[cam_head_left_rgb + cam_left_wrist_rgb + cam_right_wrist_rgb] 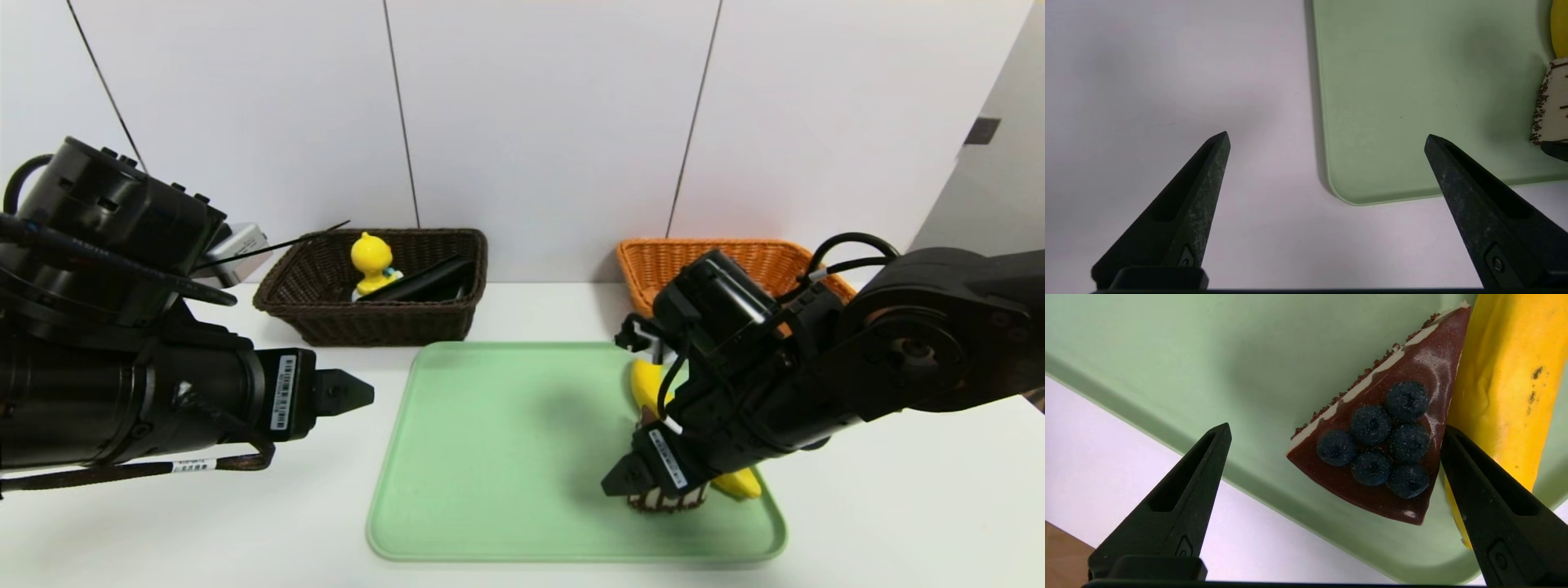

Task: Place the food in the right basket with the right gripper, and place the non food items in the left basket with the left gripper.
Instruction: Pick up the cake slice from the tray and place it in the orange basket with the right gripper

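Looking through the head view, we see our right gripper over the right part of the green tray, where the cake wedge and the banana lie, both partly hidden by our right arm. Behind the tray stand two woven baskets: the dark brown basket on the left, holding the yellow duck toy and a black case, and the orange basket on the right, partly covered by that same arm. Our left gripper hangs left of the tray. In the left wrist view, we have its two fingers spread wide apart with nothing between them but table and tray below. In the right wrist view, our right fingers are also wide apart, with the blueberry-topped cake between them; one fingertip is right at the cake's edge, on the side where the banana lies alongside it.
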`<state>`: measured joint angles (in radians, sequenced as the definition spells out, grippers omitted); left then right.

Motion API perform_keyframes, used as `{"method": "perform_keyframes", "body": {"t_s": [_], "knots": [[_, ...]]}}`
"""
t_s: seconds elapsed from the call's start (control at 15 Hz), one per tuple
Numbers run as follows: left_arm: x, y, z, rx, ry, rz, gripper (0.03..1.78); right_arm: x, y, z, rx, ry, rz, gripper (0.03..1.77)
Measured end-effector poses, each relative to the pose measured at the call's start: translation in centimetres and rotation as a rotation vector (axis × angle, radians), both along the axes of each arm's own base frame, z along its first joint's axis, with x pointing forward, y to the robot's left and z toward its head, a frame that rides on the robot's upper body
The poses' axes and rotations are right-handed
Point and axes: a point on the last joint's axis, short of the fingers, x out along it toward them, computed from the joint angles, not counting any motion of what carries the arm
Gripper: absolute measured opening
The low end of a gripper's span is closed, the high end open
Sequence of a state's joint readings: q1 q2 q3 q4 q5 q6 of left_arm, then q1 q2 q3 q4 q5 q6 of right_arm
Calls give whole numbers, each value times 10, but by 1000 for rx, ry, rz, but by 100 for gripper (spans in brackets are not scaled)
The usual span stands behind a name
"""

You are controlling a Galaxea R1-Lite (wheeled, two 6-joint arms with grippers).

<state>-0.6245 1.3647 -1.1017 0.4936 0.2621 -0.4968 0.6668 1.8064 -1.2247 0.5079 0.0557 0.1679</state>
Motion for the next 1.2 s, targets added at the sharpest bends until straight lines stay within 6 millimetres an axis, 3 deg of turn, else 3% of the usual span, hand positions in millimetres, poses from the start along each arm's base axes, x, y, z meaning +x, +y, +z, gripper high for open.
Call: {"method": "perform_keyframes", "body": {"t_s": [0.2, 0.47, 0.8, 1.2], "knots": [[0, 0, -2, -4, -2, -1, 169, 0, 0, -2, -7, 2, 0, 118], [0, 0, -2, -4, -3, -1, 169, 0, 1, -2, -10, 2, 8, 81], [-1, 0, -1, -5, -8, -1, 169, -5, 0, 13, 30, -58, 29, 80], [-1, 1, 0, -6, -10, -1, 169, 1, -4, 50, 123, -352, -73, 80]]}}
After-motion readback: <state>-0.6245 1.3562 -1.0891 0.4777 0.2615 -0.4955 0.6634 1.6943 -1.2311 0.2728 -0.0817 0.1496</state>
